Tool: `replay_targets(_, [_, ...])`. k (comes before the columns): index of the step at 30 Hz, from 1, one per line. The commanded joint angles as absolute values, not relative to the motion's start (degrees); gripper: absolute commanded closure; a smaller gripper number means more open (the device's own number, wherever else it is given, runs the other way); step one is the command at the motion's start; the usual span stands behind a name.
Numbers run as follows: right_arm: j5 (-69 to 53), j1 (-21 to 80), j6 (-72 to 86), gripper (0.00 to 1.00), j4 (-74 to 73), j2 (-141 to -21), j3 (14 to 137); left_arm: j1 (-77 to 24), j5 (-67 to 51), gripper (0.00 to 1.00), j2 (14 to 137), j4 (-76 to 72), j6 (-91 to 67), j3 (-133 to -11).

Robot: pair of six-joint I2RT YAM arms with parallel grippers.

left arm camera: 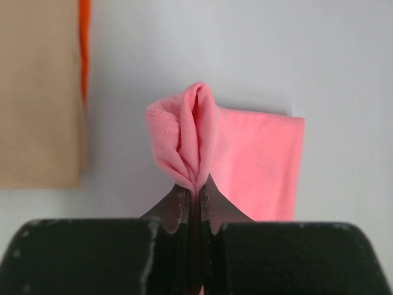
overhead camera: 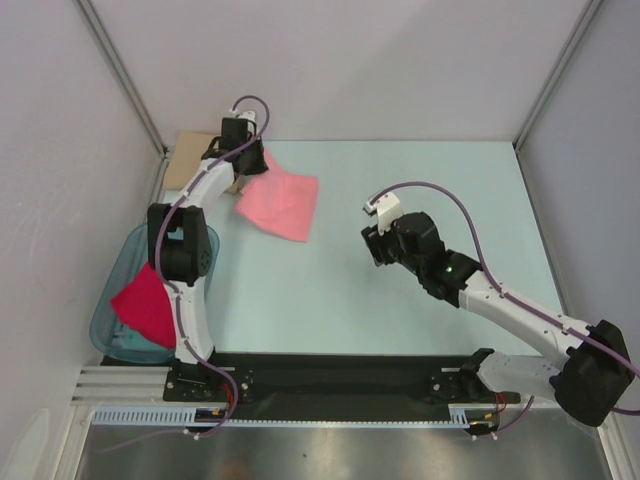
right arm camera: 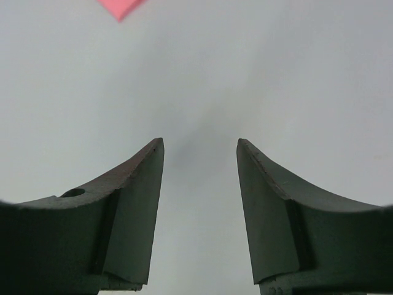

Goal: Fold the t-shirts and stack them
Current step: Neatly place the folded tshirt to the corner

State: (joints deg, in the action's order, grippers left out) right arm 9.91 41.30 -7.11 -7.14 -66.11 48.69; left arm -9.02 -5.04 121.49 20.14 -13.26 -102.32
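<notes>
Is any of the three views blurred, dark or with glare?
Top view: even light, sharp, weak shadows. Left wrist view: the pink shirt is sharp, the left gripper nearest the lens is soft. Right wrist view: faint shadow on the table under the open right gripper; no glare.

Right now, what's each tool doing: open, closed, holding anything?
Left tool: closed on the salmon-pink t-shirt.
Right tool: open, holding nothing.

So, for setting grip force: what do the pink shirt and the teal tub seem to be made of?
The salmon-pink t-shirt, pinched in the left gripper, looks like soft matte knit, probably cotton jersey: it bunches into rounded folds and shows a stitched hem. The teal tub looks like smooth translucent plastic: its tinted wall is see-through.
</notes>
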Motion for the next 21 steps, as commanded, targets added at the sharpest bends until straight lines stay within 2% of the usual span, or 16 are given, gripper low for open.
replay_targets(1, [8.1, 43.0, -4.6, 0.45, -5.9, -64.0, 46.9, -8.5, -2.3, 1.00, 119.5, 23.8, -2.8, -109.9])
replay_targets(11, [8.5, 42.6, -4.9, 0.47, -5.7, -61.2, 44.0, -5.8, 2.9, 1.00, 126.6, 31.2, 9.4, -129.0])
replay_targets(21, [7.7, 40.9, -4.7, 0.50, -4.9, -60.8, 43.3, -3.9, 2.2, 1.00, 129.3, 30.1, 14.1, -135.0])
